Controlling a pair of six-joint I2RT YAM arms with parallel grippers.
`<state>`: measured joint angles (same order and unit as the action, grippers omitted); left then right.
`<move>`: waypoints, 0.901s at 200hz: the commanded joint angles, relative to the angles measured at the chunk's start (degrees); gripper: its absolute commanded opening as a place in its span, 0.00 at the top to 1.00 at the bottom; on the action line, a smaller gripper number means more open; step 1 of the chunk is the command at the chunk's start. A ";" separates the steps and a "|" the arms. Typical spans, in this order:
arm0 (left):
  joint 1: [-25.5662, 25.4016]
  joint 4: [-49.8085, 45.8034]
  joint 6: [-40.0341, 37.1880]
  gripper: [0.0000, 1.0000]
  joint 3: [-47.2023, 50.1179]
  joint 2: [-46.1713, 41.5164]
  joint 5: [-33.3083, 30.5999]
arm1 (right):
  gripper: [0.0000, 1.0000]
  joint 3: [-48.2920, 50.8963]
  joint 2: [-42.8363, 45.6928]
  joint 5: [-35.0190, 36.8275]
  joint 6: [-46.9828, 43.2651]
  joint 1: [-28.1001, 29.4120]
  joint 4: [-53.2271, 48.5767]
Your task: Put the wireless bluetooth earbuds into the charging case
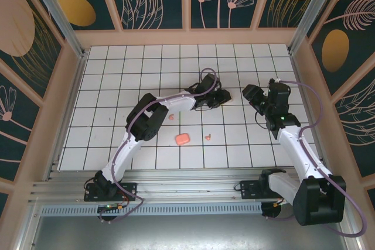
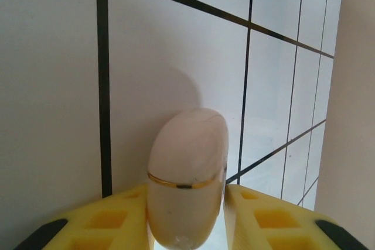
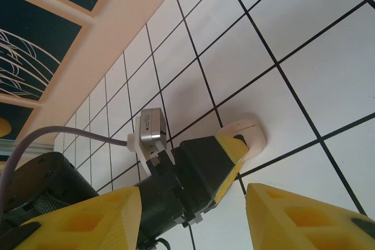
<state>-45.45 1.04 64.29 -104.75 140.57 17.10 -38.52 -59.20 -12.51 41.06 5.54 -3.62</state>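
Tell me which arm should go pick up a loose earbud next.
Right, probably. The left gripper is closed on the pale case, while the right gripper is open and empty beside it. An earbud lies on the tiles toward the right arm's side.

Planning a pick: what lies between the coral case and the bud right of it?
Nothing: in the top view, bare tile runs from the coral case to the bud.

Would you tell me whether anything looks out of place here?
One coral bud and another lie loose on the tiles near the coral case, not in it; the left gripper holds a shut pale case.
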 commanded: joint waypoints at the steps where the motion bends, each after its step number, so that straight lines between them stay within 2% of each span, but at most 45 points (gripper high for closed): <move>1: -0.33 -6.36 -3.71 0.64 -1.40 -3.79 -2.86 | 0.49 -0.75 0.77 -1.02 0.03 -0.59 0.55; 67: -0.30 -11.87 -10.12 0.62 -0.99 -8.32 -8.03 | 0.48 -3.89 2.45 -3.08 -2.24 -0.53 -3.87; 97: -0.30 -13.34 -12.78 0.62 1.68 -13.57 -10.39 | 0.48 -4.37 2.73 -6.74 -3.11 -0.47 -5.69; 142: -0.33 -17.37 -14.56 0.62 10.83 -24.08 -12.88 | 0.47 -6.30 1.41 -11.56 -5.37 0.54 -9.55; 180: -0.27 -19.73 -10.99 0.61 26.00 -36.46 -15.96 | 0.47 -7.96 0.30 -13.11 -7.90 1.57 -12.57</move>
<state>-45.45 -14.02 51.55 -86.85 110.69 4.29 -43.86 -58.06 -23.00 36.05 6.24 -13.23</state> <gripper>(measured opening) 0.386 0.527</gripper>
